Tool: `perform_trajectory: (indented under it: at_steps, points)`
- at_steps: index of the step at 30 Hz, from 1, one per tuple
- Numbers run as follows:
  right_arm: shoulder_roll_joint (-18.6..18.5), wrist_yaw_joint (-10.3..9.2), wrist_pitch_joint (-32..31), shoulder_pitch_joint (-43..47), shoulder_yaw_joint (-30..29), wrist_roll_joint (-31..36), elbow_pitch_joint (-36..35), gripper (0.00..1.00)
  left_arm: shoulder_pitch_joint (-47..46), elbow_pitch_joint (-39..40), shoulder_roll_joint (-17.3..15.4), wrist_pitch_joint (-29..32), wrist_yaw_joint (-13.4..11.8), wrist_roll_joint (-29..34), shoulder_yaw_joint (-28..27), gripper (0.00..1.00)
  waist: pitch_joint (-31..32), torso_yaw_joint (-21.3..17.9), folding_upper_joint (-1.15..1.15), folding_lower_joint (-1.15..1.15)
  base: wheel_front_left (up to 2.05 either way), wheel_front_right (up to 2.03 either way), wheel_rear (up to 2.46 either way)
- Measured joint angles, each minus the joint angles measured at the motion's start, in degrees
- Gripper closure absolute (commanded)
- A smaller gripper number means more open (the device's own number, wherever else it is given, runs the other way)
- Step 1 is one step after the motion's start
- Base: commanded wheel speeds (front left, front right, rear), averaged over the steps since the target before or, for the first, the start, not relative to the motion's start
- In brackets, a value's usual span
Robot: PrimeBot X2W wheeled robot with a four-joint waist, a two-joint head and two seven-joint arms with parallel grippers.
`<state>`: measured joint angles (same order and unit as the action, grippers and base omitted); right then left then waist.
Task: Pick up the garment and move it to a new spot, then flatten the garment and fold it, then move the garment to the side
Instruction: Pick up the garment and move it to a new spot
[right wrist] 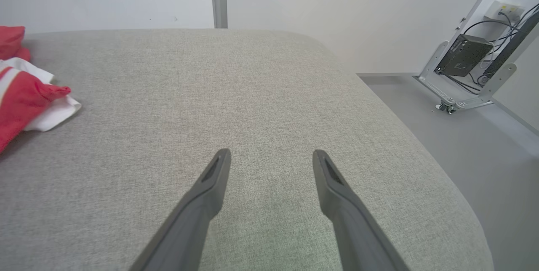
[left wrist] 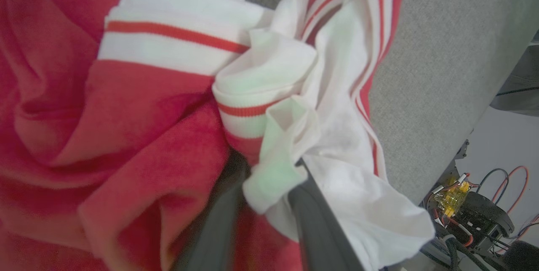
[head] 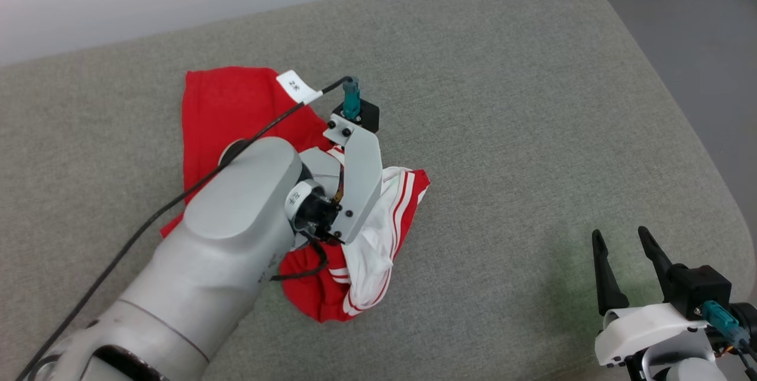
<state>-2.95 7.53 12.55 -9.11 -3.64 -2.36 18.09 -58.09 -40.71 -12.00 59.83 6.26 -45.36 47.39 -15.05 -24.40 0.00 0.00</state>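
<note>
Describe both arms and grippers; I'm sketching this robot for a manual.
Left arm: rounded silver-grey casing, black cable carrying a white tag, teal plug, grey angled bracket. Right gripper: two long dark tapered fingers, white base, matching plug.

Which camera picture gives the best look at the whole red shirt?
The head view: the shirt lies crumpled on the grey cushion, outline mostly visible, though the left arm covers its middle. The left wrist view is a close-up of red and white folds; the right wrist view catches a bit at its left edge.
</note>
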Motion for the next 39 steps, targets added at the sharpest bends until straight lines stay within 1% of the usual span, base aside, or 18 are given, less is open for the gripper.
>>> perform_trajectory:
  at_steps: [1,2,3,4,13,18,21,30,38,39]
  points:
    - [0.0,0.00,0.0,-0.2,0.2,-0.1,0.3,0.00,0.0,-0.5,0.0,-0.6,0.1,0.2,0.2,0.55,-0.1,0.0,0.00,0.00,0.00,0.00,0.00]
    - [0.0,0.00,0.0,-0.5,0.2,-0.2,0.7,0.00,0.0,-0.9,0.1,-1.0,0.1,0.3,0.3,0.07,0.0,0.0,0.00,0.00,0.00,0.00,0.00]
    - [0.0,0.00,0.0,-0.8,0.3,-0.1,1.0,0.00,0.0,-1.2,0.2,-1.3,0.3,0.3,0.4,0.02,0.1,0.1,0.00,0.00,0.00,0.00,0.00]
    - [0.0,0.00,0.0,-0.9,0.3,-0.1,1.3,0.00,-0.1,-1.5,0.4,-1.4,0.3,0.2,0.4,0.00,0.3,0.1,0.00,0.00,0.00,0.00,0.00]
    - [0.0,0.00,-2.2,0.3,-0.5,2.1,1.4,0.00,-2.1,-0.2,1.3,-3.9,0.9,-2.7,0.2,0.00,3.7,2.3,0.00,0.00,0.00,0.00,0.00]
    - [0.0,0.00,-2.2,1.8,-1.2,3.6,-0.6,0.00,-2.0,2.1,1.0,-6.6,1.1,-4.7,-0.2,0.00,5.8,4.2,0.00,0.00,0.00,0.00,0.00]
    - [0.0,0.00,-2.0,2.7,-1.2,4.2,-2.0,0.00,-1.4,4.7,0.3,-9.7,1.1,-6.0,-0.3,0.00,6.9,5.6,0.00,0.00,0.00,0.00,0.00]
    - [0.0,0.00,-0.4,4.7,-0.8,5.1,-5.5,0.00,3.0,12.4,-4.5,-24.5,1.1,-9.0,0.4,0.00,9.7,10.1,0.00,0.00,0.00,0.00,0.00]
    - [0.0,0.00,1.7,6.7,0.6,5.1,-8.4,0.00,9.4,17.9,-9.6,-43.3,1.1,-9.6,0.7,0.00,12.2,13.9,0.00,0.00,0.00,0.00,0.00]
    - [0.0,0.00,1.9,7.3,0.7,5.1,-9.0,0.00,11.2,18.7,-10.5,-48.2,1.1,-9.1,0.6,0.00,12.7,15.0,0.00,0.00,0.00,0.00,0.00]
